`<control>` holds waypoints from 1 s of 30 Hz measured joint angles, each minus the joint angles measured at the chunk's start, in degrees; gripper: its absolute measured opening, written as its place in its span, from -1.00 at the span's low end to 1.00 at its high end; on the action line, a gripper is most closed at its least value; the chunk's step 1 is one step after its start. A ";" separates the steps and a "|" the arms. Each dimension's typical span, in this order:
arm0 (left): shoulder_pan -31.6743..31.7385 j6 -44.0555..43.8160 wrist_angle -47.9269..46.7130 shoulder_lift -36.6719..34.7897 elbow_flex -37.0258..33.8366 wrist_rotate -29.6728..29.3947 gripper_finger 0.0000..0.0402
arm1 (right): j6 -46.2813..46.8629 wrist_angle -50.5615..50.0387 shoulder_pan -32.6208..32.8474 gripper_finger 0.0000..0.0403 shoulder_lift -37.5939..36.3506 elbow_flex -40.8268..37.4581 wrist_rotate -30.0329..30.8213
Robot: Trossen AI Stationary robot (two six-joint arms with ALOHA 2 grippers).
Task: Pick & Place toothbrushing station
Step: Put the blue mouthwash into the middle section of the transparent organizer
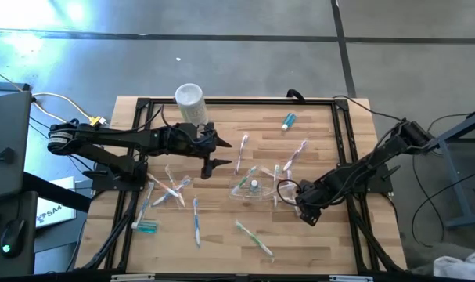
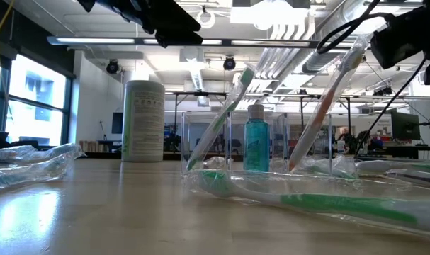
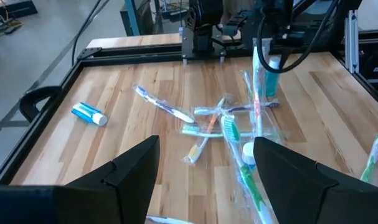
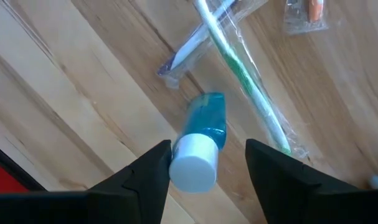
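High view, from left to right: the left gripper (image 1: 215, 153) hovered over the wooden table (image 1: 323, 235) just in front of the tall white cylinder (image 1: 190, 102), its two fingers (image 3: 131, 171) spread wide apart with nothing between them. Below it, wrapped toothbrushes (image 1: 168, 190) lay scattered on the boards, and a teal toothpaste tube (image 1: 145, 226) lay near the table's left edge. At mid-table stood the small clear cup (image 1: 251, 190), holding upright toothbrushes and a small teal tube with a white cap (image 2: 256, 145). Another teal tube (image 1: 288, 121) lay apart near the far edge. Just right of the cup, the right gripper (image 1: 305, 205) hung low over the table. In its wrist view a teal tube with a white cap (image 4: 200, 149) sat between the parted fingers (image 4: 142, 180); I cannot tell whether they touched it. A green toothbrush (image 4: 248, 84) lay beyond.
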 joint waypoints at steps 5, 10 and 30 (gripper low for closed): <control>0.00 0.00 0.03 0.00 0.00 0.00 0.27 | 0.01 3.40 -0.20 -0.22 0.08 -2.35 -2.27; 0.00 -0.02 0.17 0.00 0.00 0.00 0.27 | -1.59 4.94 -1.19 -0.55 0.01 -3.12 -4.04; 0.00 -0.07 0.25 0.00 0.00 0.00 0.27 | -5.37 -1.89 -1.55 -0.57 -0.30 0.66 -1.16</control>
